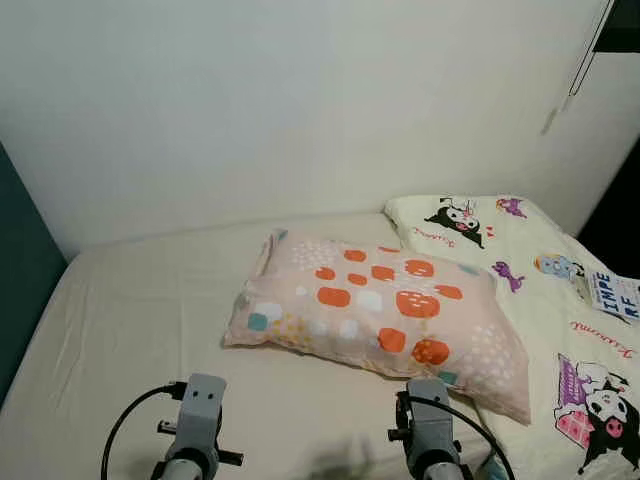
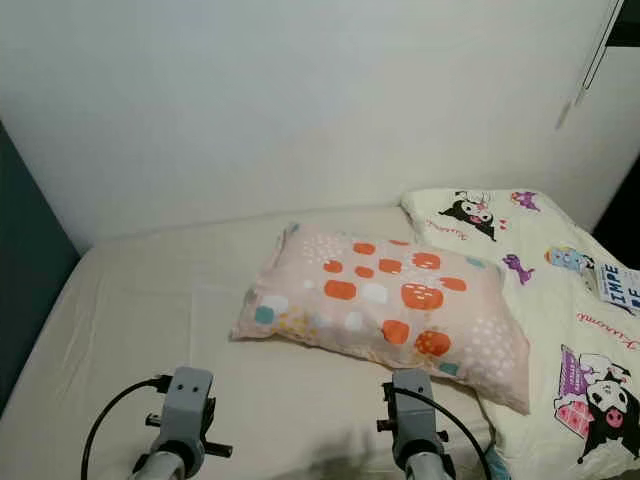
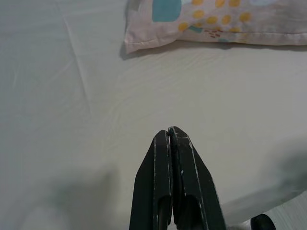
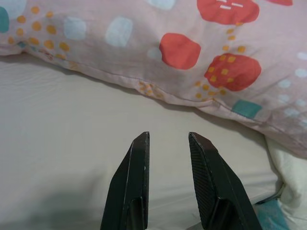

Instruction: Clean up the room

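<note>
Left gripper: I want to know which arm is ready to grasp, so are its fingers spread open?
No, in the left wrist view the left gripper has its two black fingers pressed together above the cream sheet.

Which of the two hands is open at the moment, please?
The right hand: its fingers stand apart, pointing at the pillow. The left hand has its fingers pressed together over the sheet.

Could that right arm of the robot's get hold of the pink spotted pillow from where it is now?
Probably yes. The right gripper is open and points at the near edge of the pillow, with only bare sheet between them. Nothing blocks the way; the cartoon quilt lies off to the side.
</note>
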Motion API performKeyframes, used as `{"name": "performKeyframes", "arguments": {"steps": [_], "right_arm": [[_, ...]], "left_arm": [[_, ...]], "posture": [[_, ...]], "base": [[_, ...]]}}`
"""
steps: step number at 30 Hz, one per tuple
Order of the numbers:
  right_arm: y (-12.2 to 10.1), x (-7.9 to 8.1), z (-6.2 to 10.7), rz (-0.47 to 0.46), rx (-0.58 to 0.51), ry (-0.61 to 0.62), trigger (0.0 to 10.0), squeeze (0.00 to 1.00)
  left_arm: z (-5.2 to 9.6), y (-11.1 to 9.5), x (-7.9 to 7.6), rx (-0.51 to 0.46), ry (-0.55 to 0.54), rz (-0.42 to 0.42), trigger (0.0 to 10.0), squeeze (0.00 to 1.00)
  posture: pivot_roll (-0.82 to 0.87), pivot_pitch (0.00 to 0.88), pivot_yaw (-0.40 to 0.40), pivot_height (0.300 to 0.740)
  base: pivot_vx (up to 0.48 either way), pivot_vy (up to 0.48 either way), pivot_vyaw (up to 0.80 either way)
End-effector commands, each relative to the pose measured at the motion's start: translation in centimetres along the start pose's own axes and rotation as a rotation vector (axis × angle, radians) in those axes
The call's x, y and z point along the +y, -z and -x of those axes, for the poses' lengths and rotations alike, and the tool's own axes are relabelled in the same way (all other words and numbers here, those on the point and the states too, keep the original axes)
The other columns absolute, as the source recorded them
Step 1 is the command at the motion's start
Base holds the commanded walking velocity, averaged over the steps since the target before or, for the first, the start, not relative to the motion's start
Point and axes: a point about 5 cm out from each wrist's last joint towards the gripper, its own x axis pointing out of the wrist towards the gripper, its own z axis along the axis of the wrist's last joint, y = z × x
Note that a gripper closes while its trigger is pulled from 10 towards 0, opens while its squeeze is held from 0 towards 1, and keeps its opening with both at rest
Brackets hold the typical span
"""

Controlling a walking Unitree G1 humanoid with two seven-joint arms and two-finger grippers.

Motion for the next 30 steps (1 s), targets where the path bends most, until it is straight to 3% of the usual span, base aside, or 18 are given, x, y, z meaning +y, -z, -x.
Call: {"name": "performKeyframes", "arguments": {"steps": [1,30], "right_arm": [[0.17,0.00,0.18,-0.019,0.001,0.007,10.0,0.00],[0.04,0.02,0.17,-0.025,-0.010,0.015,10.0,0.00]], "left_arm": [[0.26,0.36,0.04,0.016,0.007,-0.015,10.0,0.00],[0.22,0.19,-0.13,0.019,0.025,-0.029,10.0,0.00]], "posture": [[0.03,0.121,-0.017,0.676],[0.03,0.124,-0.008,0.676]], "base": [[0.000,0.000,0.00],[0.000,0.000,0.00]]}}
